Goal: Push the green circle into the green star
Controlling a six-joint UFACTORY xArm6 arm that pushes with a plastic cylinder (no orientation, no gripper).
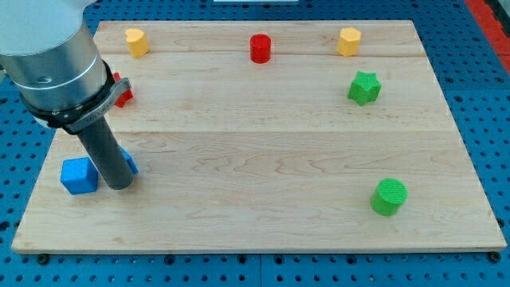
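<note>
The green circle (389, 197) lies near the board's lower right. The green star (364, 88) sits at the upper right, well above the circle. My tip (119, 186) rests on the board at the lower left, far from both green blocks. It stands just right of a blue cube (79, 175), and a second blue block (129, 163) peeks out behind the rod.
A yellow block (137, 41) sits at the top left, a red cylinder (260, 48) at the top middle, a yellow hexagon (348, 41) at the top right. A red block (123, 90) is partly hidden by the arm at the left. The wooden board (255, 159) lies on a blue perforated table.
</note>
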